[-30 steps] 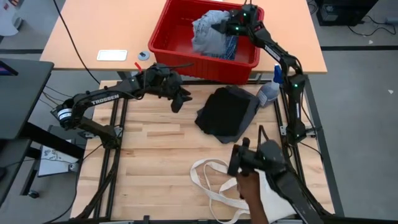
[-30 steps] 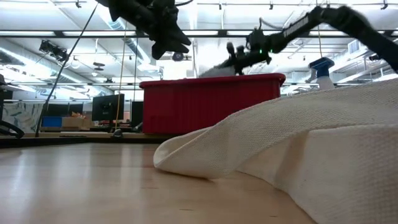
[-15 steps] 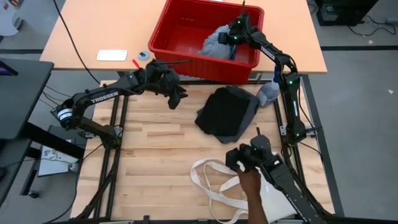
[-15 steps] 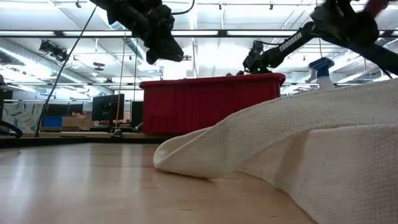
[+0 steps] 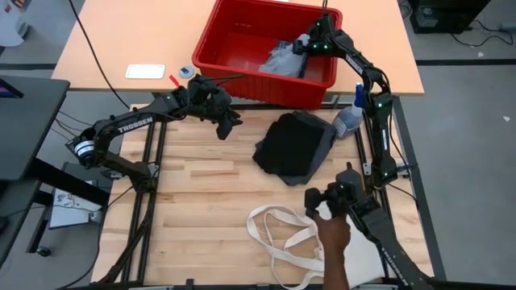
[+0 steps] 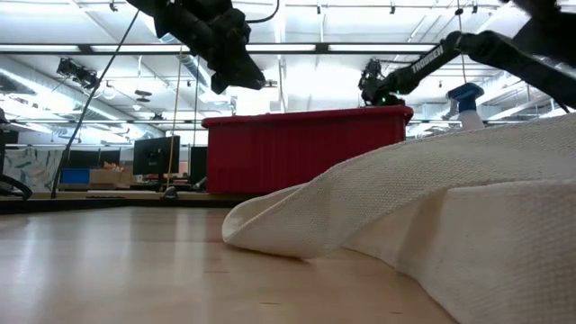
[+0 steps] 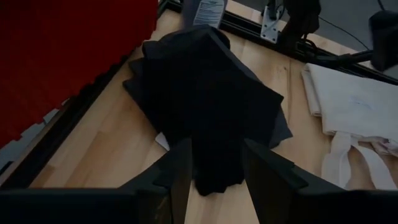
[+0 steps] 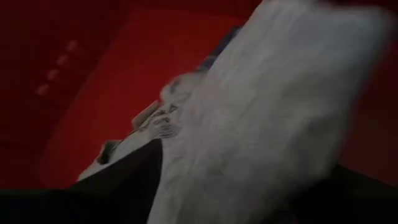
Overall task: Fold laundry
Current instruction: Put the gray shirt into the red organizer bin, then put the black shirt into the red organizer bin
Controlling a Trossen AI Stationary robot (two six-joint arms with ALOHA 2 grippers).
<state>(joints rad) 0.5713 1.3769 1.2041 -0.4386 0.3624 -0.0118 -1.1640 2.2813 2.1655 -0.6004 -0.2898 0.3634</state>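
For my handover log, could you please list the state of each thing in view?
Red plastic bin: open-topped, light blue-grey garment crumpled inside.
Black garment: lying folded on the wooden table.
Cream canvas tote bag: lying rumpled.
Left tool: open, empty.
Right tool: in bin at garment.

Table top [image 5: 201,201] is showing as pale butcher-block wood, smooth, faint sheen in the low view. Bin [image 5: 242,36] is looking like red moulded plastic, slightly glossy. Black piece [image 5: 294,145] is reading as matt soft cloth, creased. Light blue-grey piece [image 5: 282,58] is looking soft, fuzzy up close. Tote bag [image 6: 432,207] is showing coarse cream canvas weave. Both arms are looking matt dark plastic or metal.
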